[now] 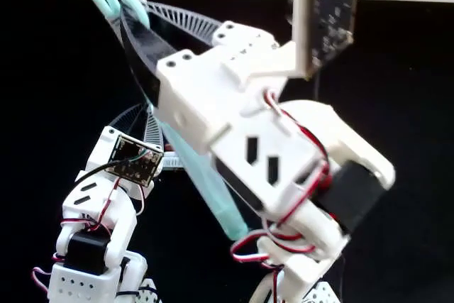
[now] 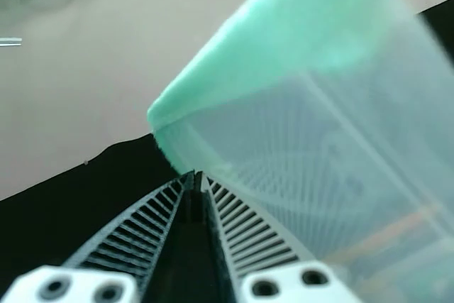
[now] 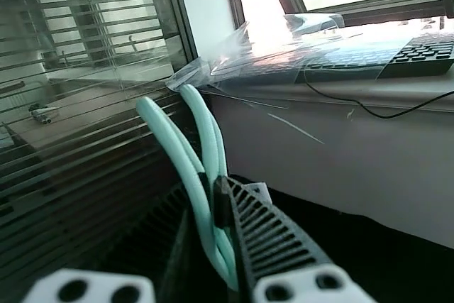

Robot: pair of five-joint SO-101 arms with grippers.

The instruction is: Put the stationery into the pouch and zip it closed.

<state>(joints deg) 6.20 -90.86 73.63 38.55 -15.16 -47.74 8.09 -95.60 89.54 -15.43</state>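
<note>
Over the black table [image 1: 411, 90], the right gripper [image 3: 220, 191] is raised, its jaws clamped on the pouch's teal loop [image 3: 193, 133]; the translucent teal pouch [image 2: 319, 104] hangs slanting below it, between the two arms; lower down, the left gripper [image 2: 193, 175] has its jaws together, tips meeting at the pouch's edge.

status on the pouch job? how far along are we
Done: nothing certain; blurred shapes show through the pouch wall, but I can't tell if it's loaded. In hand: right tool shut on its teal loop, left tool shut empty beside the pouch edge, pouch held up by the right tool alone. Remaining: zip state unreadable; closing unconfirmed.
</note>
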